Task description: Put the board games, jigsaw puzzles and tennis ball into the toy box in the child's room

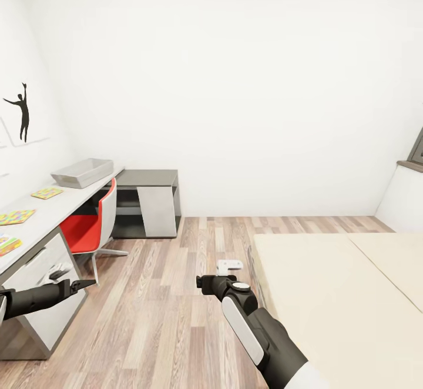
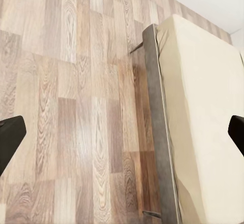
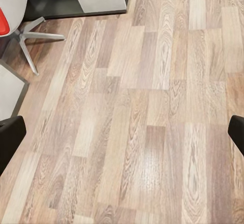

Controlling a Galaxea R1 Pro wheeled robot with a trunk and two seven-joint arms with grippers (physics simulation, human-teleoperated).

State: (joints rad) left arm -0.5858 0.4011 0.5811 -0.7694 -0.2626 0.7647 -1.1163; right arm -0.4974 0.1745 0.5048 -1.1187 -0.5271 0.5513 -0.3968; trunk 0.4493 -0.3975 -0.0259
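Note:
The grey toy box (image 1: 82, 173) stands at the far end of the long white table (image 1: 64, 204) on the left. Three flat colourful toys lie on the table: one (image 1: 47, 193) close to the box, one (image 1: 16, 217) further forward, one (image 1: 7, 243) at the picture's left edge. I cannot tell which are puzzles and which are board games. My left gripper (image 1: 82, 285) hangs in front of the table's drawers, open over floor and bed edge, fingers (image 2: 10, 138) spread wide. My right gripper (image 1: 204, 281) is open above the wooden floor, fingers (image 3: 10, 138) far apart and nothing between them.
A red and white swivel chair (image 1: 88, 227) is tucked at the table, its legs (image 3: 30, 36) on the floor. A grey low shelf unit (image 1: 150, 201) stands against the back wall. The cream bed (image 1: 341, 295) takes up the right, with its grey frame (image 2: 155, 122) bordering the wooden floor (image 1: 170, 295).

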